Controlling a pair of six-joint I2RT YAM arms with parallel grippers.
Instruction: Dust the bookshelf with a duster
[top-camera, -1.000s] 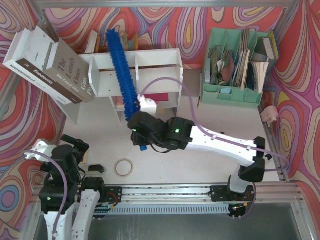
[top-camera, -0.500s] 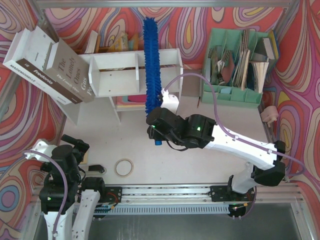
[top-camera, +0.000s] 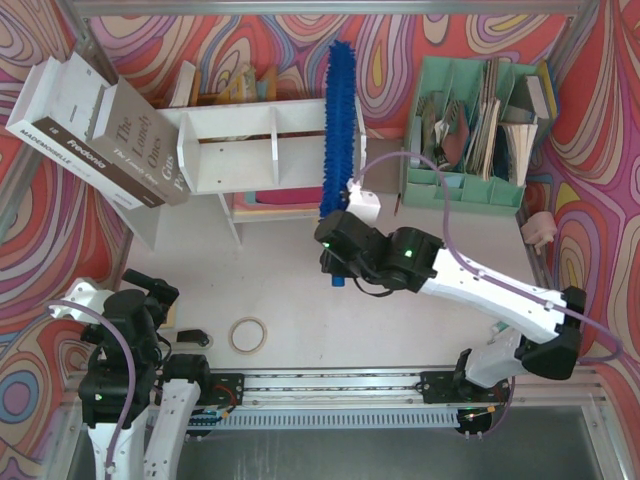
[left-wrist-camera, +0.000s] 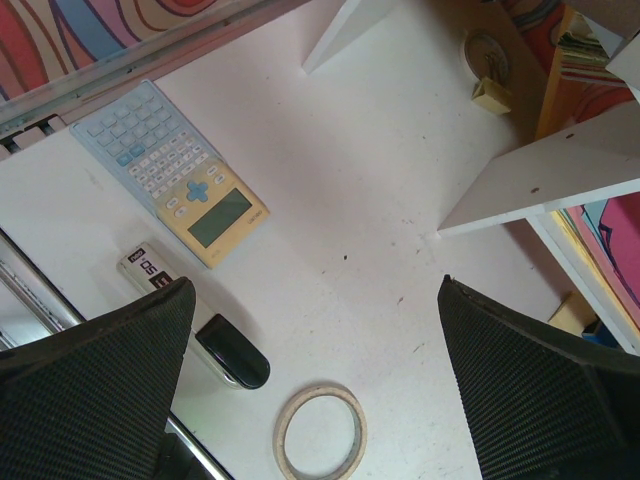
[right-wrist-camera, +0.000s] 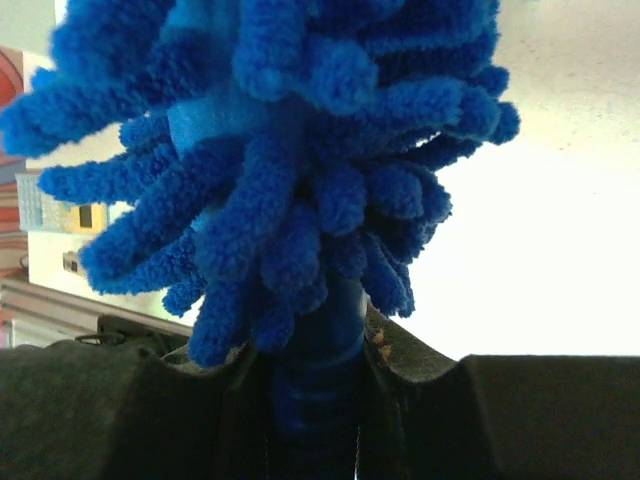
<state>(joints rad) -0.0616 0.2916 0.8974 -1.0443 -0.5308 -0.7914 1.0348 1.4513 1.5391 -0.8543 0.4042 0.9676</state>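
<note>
Sweeping rightward in the top view, the duster (top-camera: 338, 130) has reached the right end of the bookshelf (top-camera: 270, 106); this pass looks nearly done. Left wrist: left end effector (left-wrist-camera: 315, 390) gapes wide, empty. Right wrist: right end effector (right-wrist-camera: 316, 420) clamps the duster.

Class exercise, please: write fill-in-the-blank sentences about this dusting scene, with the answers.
The right gripper is shut on the handle of the blue ____.
In the top view its brush crosses the white ____.
The left gripper, over the table, is ____.
The tape roll lies nearer the ____ gripper.
Answers: duster, bookshelf, open, left.
</note>
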